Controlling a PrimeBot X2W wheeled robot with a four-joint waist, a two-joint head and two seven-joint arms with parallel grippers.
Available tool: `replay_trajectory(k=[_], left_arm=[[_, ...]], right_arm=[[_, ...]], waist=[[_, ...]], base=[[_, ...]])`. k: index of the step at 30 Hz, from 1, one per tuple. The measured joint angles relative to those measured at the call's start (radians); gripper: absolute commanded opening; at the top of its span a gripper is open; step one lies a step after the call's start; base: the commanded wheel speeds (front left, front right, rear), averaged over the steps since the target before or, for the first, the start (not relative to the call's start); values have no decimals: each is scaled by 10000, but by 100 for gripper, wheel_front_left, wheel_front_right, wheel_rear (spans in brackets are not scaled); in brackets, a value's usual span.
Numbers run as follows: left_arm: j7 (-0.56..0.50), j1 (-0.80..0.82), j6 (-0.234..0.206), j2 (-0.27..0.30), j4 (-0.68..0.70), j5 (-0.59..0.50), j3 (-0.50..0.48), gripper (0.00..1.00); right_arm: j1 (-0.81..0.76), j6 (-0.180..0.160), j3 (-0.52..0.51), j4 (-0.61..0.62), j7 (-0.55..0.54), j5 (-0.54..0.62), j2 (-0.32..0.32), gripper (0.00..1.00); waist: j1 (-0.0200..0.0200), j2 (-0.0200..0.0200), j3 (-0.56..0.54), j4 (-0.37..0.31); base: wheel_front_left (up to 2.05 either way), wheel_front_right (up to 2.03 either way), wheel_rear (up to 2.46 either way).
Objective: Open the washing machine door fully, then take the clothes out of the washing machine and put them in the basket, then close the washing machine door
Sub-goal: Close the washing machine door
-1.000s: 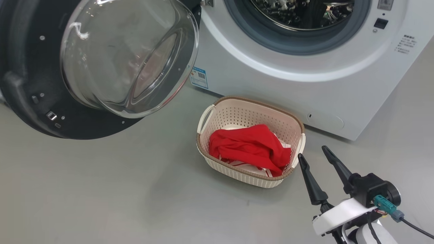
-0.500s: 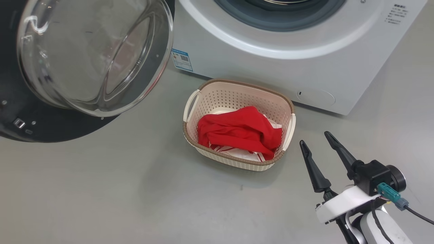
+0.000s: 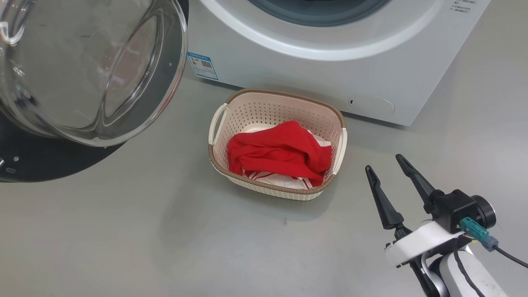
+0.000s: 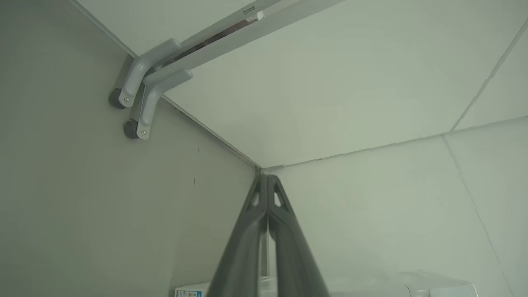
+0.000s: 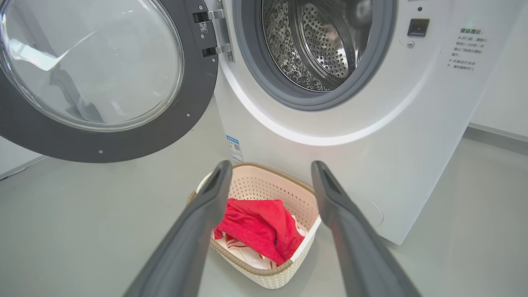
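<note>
The washing machine door (image 3: 41, 161) stands swung wide open at the left, its glass bowl (image 3: 82, 70) bulging toward me. The white washing machine (image 3: 330, 70) shows a bare steel drum (image 5: 317, 41) in the right wrist view. In front of it on the floor sits the cream basket (image 3: 268, 109), which holds both clothes. The plain red garment (image 3: 280, 150) lies on top of the striped jersey (image 3: 284, 180). My right gripper (image 3: 383, 163) hangs open and empty to the right of the basket. My left gripper (image 4: 267, 179) is shut on nothing, pointing at a wall corner.
Grey floor (image 3: 165, 239) spreads around the basket. A small blue label (image 3: 202, 66) is stuck low on the machine's front. In the left wrist view, grey frame legs on castors (image 4: 140, 86) stand against pale walls.
The head camera has shifted, so the machine, door and basket sit further up and left in the picture. The clothes stay in the basket. My right gripper stays open.
</note>
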State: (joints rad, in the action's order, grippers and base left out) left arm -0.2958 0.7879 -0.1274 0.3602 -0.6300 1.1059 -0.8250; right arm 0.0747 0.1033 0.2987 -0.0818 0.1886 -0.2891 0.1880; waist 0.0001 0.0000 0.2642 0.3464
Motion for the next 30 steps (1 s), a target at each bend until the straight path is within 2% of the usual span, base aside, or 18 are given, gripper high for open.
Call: replay_trajectory(k=[3,12,30], left_arm=[[-257,118,-8,-155,-589,100,-153,0],[-823,553,-8,100,-2291,-82,-451,0],[-2418,1303,-8,307,-3659,-332,92,0]], right_arm=[[1,0,2,0,2,0,4,100],[3,2,2,-6,2,0,4,100],[6,2,42,-12,2,0,6,100]], waist=[[0,0,9,-40],[0,0,-22,-126],[-1,0,-115,-210]], base=[[0,0,0],[0,0,0],[0,0,0]])
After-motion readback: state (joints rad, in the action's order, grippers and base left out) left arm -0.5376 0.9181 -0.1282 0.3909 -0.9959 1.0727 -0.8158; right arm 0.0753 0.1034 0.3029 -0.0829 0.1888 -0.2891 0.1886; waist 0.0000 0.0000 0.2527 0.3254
